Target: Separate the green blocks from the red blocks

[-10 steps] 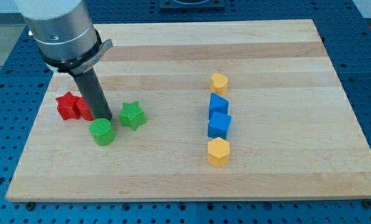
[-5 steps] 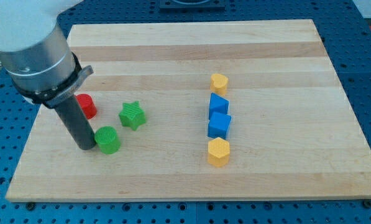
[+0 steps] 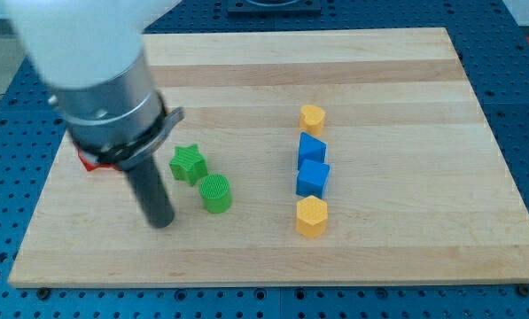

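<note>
My tip (image 3: 161, 221) rests on the board near the view's lower left, just left of the green cylinder (image 3: 215, 193). A green star block (image 3: 188, 164) lies just above and left of that cylinder, to the right of my rod. Only a sliver of a red block (image 3: 88, 163) shows at the left, behind the arm's body; the rest of the red blocks is hidden.
A column stands right of centre: a yellow block (image 3: 312, 117), a blue triangle block, a blue cube, and a yellow hexagonal block (image 3: 311, 217). The wooden board (image 3: 397, 106) lies on a blue perforated table.
My tip swept down and then to the right. The green cylinder slid right, from left of the green star to below and right of it. The arm now hides the red blocks.
</note>
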Action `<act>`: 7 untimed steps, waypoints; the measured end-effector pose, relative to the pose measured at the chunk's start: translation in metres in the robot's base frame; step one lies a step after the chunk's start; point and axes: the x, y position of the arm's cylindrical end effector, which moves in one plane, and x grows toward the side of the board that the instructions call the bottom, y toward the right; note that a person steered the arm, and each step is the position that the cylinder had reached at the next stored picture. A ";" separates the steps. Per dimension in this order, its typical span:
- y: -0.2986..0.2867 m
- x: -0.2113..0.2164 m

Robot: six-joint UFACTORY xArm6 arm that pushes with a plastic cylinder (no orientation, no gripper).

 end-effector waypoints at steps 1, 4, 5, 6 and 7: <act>-0.005 -0.011; -0.005 -0.120; 0.033 -0.112; 0.039 -0.109; 0.041 -0.108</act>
